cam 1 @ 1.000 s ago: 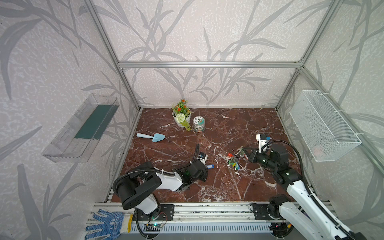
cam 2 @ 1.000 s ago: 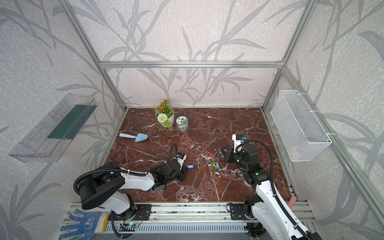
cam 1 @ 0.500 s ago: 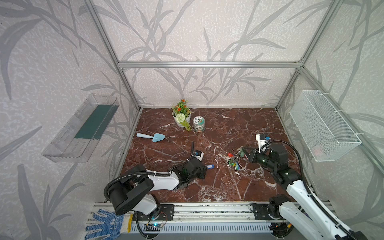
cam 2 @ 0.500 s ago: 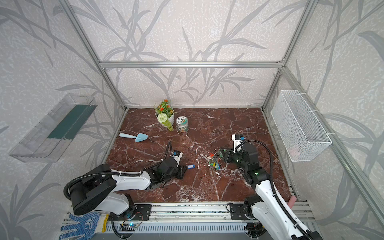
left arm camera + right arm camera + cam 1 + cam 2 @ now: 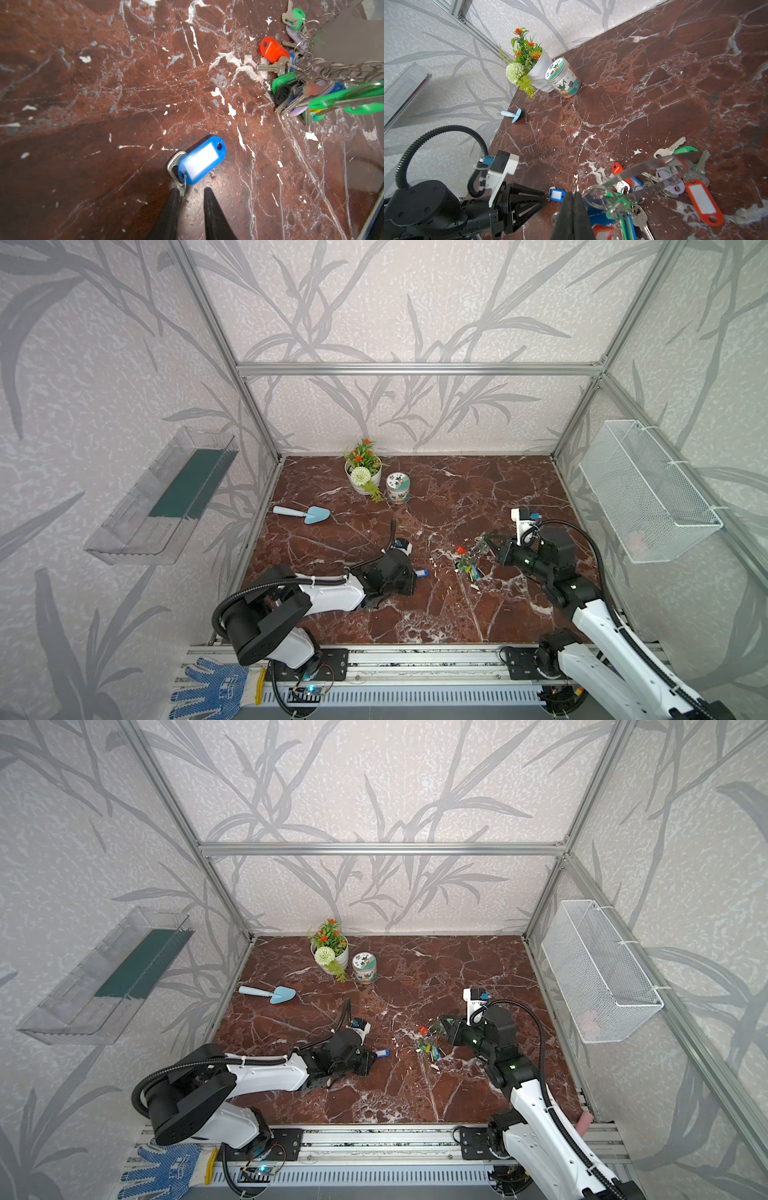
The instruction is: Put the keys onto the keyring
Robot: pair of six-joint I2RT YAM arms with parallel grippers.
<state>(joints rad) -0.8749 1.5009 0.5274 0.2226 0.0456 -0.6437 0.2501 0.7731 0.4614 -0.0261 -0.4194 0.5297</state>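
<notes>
Marble tabletop holds trowel, flowerpot, jar, blue tag, apparently keys.

"息" on the jar

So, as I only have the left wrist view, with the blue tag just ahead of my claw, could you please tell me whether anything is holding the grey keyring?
Observer: Yes. The right claw is shut on the rim of the keyring, holding it tilted over the bunch of keys.
Operator: Thank you. Is anything else lying about?
Observer: A light blue trowel lies flat, further back on the left of both top views.
Operator: And at the very back?
Observer: A flower pot and a printed jar stand side by side near the back wall.
</notes>
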